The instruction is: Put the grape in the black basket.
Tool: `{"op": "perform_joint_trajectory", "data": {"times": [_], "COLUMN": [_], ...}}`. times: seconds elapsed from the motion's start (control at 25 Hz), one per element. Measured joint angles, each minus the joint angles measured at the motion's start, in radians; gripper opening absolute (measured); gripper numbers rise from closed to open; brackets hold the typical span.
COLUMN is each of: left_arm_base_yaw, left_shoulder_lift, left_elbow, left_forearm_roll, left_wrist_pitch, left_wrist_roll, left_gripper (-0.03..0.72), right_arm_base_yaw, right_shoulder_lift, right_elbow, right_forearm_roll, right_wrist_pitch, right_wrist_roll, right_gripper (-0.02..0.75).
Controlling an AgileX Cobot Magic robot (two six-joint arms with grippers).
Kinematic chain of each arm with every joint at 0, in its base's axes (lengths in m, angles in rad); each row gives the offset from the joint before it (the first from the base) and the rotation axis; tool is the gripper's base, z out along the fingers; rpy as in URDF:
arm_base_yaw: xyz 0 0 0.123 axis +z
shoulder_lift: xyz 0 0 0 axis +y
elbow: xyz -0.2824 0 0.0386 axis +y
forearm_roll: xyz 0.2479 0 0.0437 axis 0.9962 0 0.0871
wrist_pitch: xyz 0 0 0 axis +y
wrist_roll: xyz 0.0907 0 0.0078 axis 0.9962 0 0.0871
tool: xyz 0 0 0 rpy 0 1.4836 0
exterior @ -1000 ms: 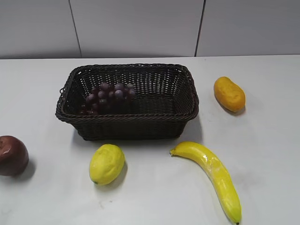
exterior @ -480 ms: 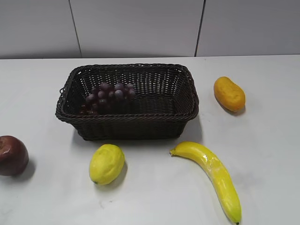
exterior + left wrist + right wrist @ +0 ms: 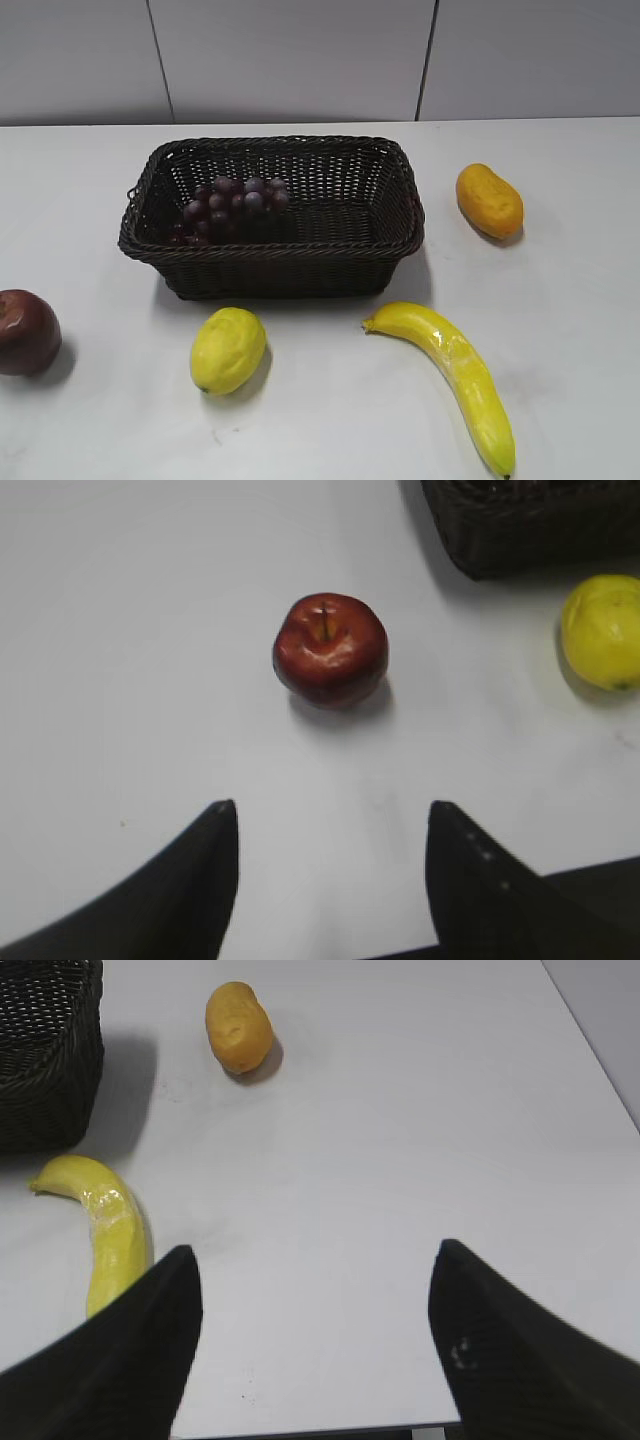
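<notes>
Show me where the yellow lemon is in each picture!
Exterior view: the lemon sits low and left of centre, in front of the black basket.
Left wrist view: at the right edge, upper part.
Right wrist view: not in it.
Shared landmark: the basket's corner just above the lemon.

The exterior view slants down on the black basket (image 3: 270,215). The left wrist view looks down left of it, sharing the lemon (image 3: 228,349). The right wrist view looks down right of it, sharing the banana (image 3: 105,1240).

The white worktop (image 3: 560,330) carries the black basket (image 3: 290,268) near its middle. A lemon (image 3: 228,349) and a banana (image 3: 455,375) lie in front of the basket, a dark red apple (image 3: 25,332) far left, an orange fruit (image 3: 489,200) to the right.
</notes>
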Motion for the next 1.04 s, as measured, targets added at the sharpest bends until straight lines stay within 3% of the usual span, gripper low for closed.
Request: {"op": "perform_joint_trajectory", "data": {"times": [0.4,1.04], "left_arm_base_yaw": [0.221,0.233], "left_shoulder_lift": [-0.252,-0.271], "left_elbow": [0.005,0.005], "left_forearm_roll": [0.000,-0.001], "left_wrist_pitch": [0.000,-0.001], "left_wrist_roll": [0.000,0.000], "left_gripper": [0.490,0.446], "right_arm_base_yaw": [0.000,0.000], "right_shoulder_lift": [0.000,0.000], "right_elbow": [0.000,0.000], "right_forearm_roll": [0.000,0.000], "right_wrist_pitch": [0.000,0.000], "right_wrist_roll": [0.000,0.000], "right_gripper": [0.538,0.538]}}
